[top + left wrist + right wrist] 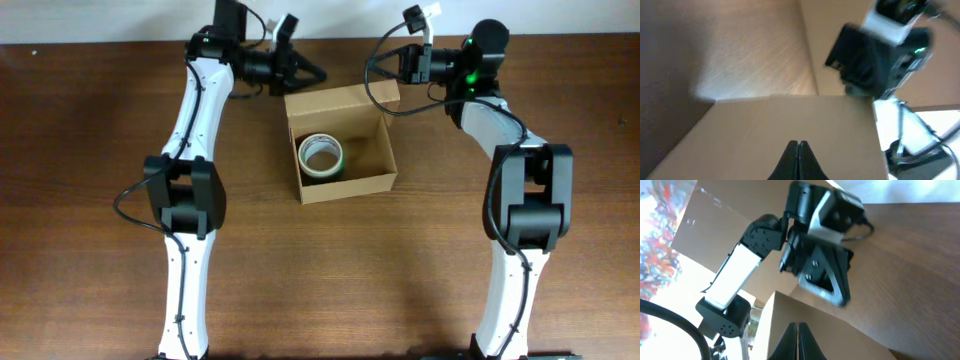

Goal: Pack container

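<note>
While left gripper (797, 146) and right gripper (796, 325) sit clenched, empty, by the container's (345, 186) 12 o'clock flap (342, 98), press it evenly toward 6 o'clock; no twisting.

The dark brown wooden desk (90, 150) shows fine grain under a smooth, faintly shiny finish. The small tan-brown cardboard box (345, 186) is matt, plain paperboard. The white-and-green tape roll (321, 141) looks smooth. The left arm (205, 95) and the right arm (490, 125) have smooth white plastic shells and matt black joints. The left tool (797, 150) and the right tool (796, 332) look like dull black plastic.
</note>
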